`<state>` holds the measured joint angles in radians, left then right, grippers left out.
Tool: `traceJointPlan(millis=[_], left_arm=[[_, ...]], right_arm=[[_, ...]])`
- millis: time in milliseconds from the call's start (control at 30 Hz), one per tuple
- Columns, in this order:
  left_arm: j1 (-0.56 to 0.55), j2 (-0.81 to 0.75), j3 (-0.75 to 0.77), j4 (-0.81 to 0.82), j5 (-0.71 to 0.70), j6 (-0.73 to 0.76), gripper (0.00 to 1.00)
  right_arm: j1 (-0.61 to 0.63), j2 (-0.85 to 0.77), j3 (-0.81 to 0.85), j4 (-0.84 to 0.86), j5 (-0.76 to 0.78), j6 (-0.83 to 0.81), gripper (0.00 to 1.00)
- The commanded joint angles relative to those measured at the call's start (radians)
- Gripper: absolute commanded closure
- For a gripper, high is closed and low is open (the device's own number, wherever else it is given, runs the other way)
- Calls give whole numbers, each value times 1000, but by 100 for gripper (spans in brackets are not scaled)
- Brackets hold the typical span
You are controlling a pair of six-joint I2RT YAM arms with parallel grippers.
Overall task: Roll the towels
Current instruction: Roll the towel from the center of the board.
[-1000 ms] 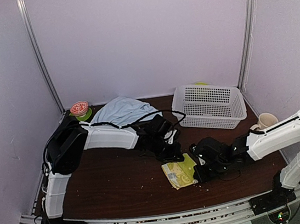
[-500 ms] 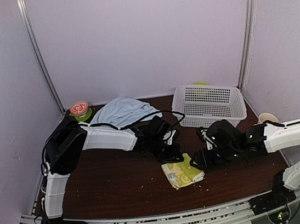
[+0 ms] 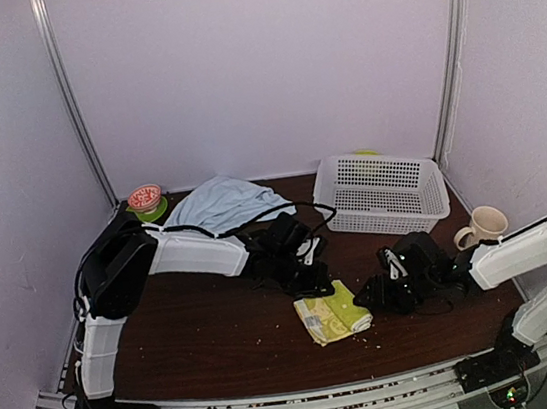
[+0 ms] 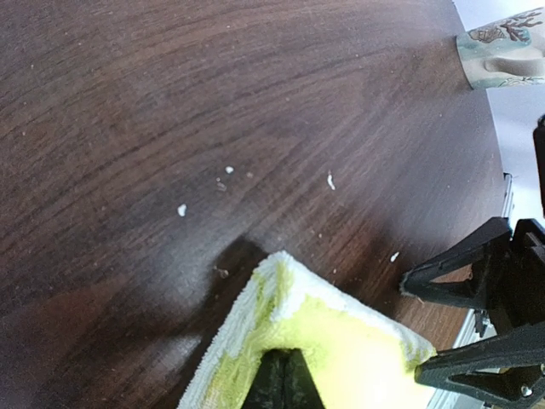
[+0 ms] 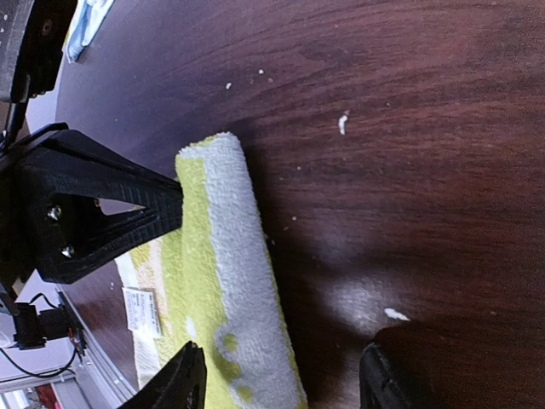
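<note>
Tip for the roll: lime-green towel [image 3: 333, 315] is sitting half-rolled near the middle of the front edge of the counter [image 3: 221, 342]. Left fingers [image 4: 285, 383] are pinching its edge, while right fingers [image 5: 183, 383] are standing wide at the roll's end, holding nothing. I'd be tucking tight and even. Blue towel [image 3: 221, 203] is waiting at the back-left corner.

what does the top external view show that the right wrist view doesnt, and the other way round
Only the top external view: the white basket and the mug. Only the right wrist view: the green towel up close, its thick white-backed folded edge lying between the fingers of the open right hand. Both: the green towel, the pale-blue towel, the dark table, and the left hand with its tip at that towel.
</note>
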<state>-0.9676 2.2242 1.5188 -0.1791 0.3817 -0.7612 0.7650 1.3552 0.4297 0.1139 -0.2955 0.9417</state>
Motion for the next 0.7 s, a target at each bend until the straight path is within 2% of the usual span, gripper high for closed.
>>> traceJointPlan(millis=[0, 133, 267, 433, 567, 667], left_arm=[[4, 10, -39, -102, -52, 6, 100], [4, 6, -42, -103, -53, 8, 100], [4, 4, -42, -103, -55, 7, 100], [4, 2, -42, -104, -56, 9, 100], [4, -17, -44, -123, -66, 19, 100], [4, -51, -51, -141, -73, 32, 100]], right_arm=[[-11, 77, -26, 181, -98, 50, 39], [-10, 141, -38, 242, -141, 65, 43], [-10, 198, -39, 271, -193, 69, 52], [-10, 228, -40, 286, -211, 66, 78], [-9, 185, -2, 193, -164, 16, 96], [-4, 134, 66, -10, -80, -70, 100]])
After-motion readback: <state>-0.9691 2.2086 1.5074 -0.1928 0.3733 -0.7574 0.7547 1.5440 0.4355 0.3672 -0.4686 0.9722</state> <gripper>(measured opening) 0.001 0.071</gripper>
